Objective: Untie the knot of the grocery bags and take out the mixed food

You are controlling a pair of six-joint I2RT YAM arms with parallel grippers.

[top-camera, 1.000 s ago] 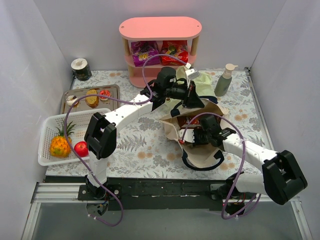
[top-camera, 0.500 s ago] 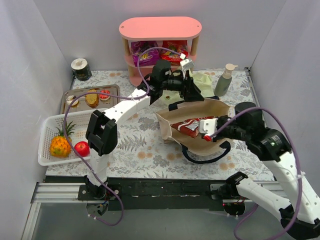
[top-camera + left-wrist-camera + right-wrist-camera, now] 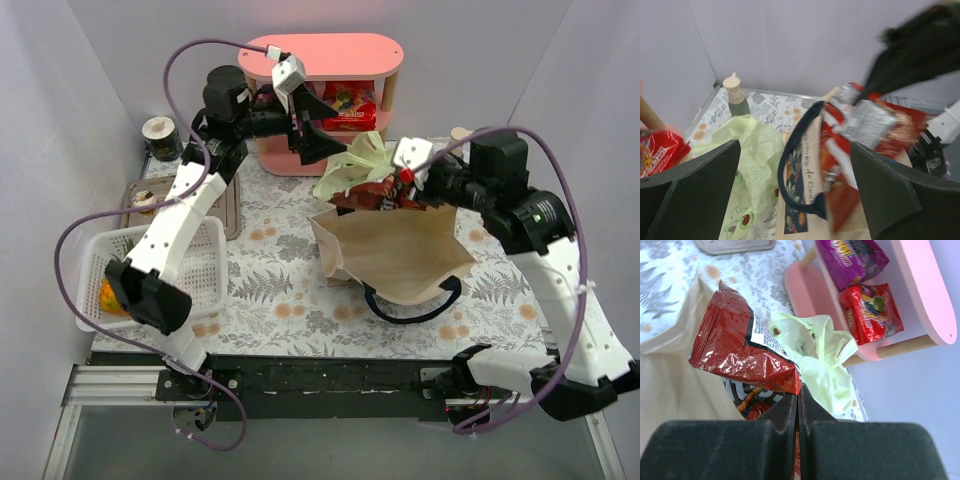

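My right gripper [image 3: 402, 180] is shut on a corner of a shiny red snack packet [image 3: 365, 193], which hangs in the air over the back rim of the beige tote [image 3: 395, 262]. In the right wrist view the jaws [image 3: 798, 390] pinch the packet [image 3: 742, 347]. The pale yellow-green plastic bag [image 3: 350, 165] lies crumpled behind the tote; I cannot make out a knot in it. My left gripper [image 3: 322, 128] is raised in front of the pink shelf, open and empty. Its wrist view looks down on the tote's navy handle [image 3: 792, 165], the packet [image 3: 867, 125] and the plastic bag [image 3: 750, 150].
A pink shelf [image 3: 320, 58] at the back holds purple [image 3: 852, 257] and red [image 3: 870, 312] snack packets. A white mesh basket [image 3: 205, 285] with a pineapple [image 3: 103, 295] stands at the left, a metal tray [image 3: 232, 215] behind it. A soap bottle [image 3: 735, 95] stands at the back right.
My left gripper has opened and swung up and left to the shelf. My right gripper has lifted the red packet out of the tote and over its back rim.
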